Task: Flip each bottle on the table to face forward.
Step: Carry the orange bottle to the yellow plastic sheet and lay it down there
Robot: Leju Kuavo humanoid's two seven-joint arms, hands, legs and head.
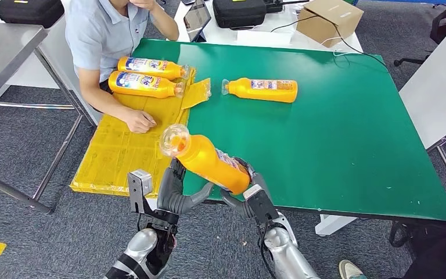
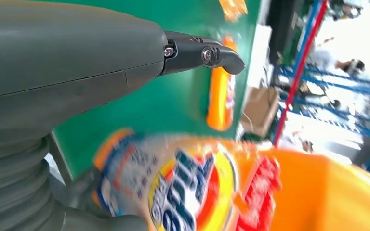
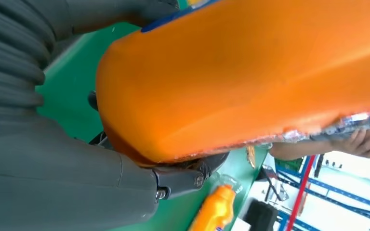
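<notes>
The right hand (image 1: 245,192) grasps the base end of a big orange plastic bottle with a clear cap (image 1: 206,158), and its fingers (image 3: 192,175) curl under the bottle's bottom. The left hand (image 1: 177,192) touches the same bottle from the other side, near its cap end; I cannot tell if it is gripping or only resting there. The bottle is lifted off the table and tilted, with its clear cap pointing up and to the left, over the near edge of the green table (image 1: 337,139).

The right side of the green table has lots of open room. Well apart from the hands, a second orange bottle (image 1: 261,89) lies on its side in the middle of the far part of the table.

To the left, a flat yellow cardboard sheet (image 1: 113,151) hangs over the table's left edge. Two more orange bottles with bright labels (image 1: 148,75) lie side by side on it. A person in a light blue shirt (image 1: 99,29) sits there, with one hand (image 1: 139,121) resting on the yellow sheet.

In the left wrist view the held bottle's label (image 2: 188,192) is blurry and hard to read. A brown cardboard box (image 1: 328,20) sits past the far edge.
</notes>
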